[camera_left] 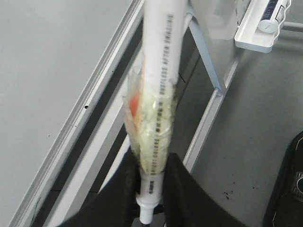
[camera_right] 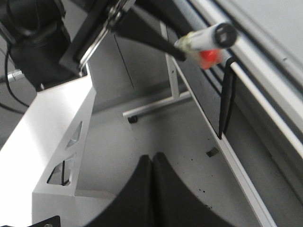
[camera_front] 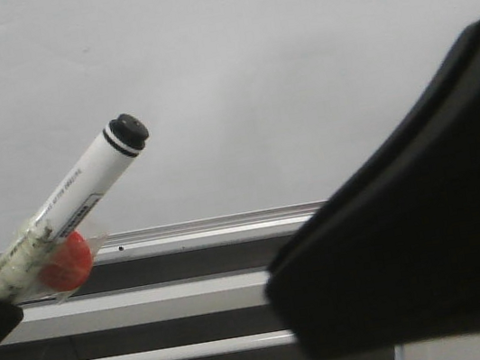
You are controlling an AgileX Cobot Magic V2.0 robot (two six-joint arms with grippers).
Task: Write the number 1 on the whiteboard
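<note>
The whiteboard [camera_front: 232,72] fills the upper front view, with its silver rail [camera_front: 220,224] along the lower edge. No number 1 shows on the whiteboard in any view. My left gripper [camera_left: 152,161] is shut on a white marker pen [camera_front: 86,191] wrapped in yellowish tape with a red piece [camera_front: 66,260] on it. The pen tilts up to the right, and its black tip [camera_front: 128,130] points at the lower left of the board. Whether the tip touches the board I cannot tell. My right gripper [camera_right: 152,160] is shut and empty, low on the right, away from the board.
Grey-white frame bars [camera_front: 149,295] run below the rail. A white tray [camera_left: 258,30] holding another pen hangs beside the board stand. The right arm's black body [camera_front: 421,224] blocks the lower right of the front view. The left arm's black base [camera_right: 35,38] stands behind.
</note>
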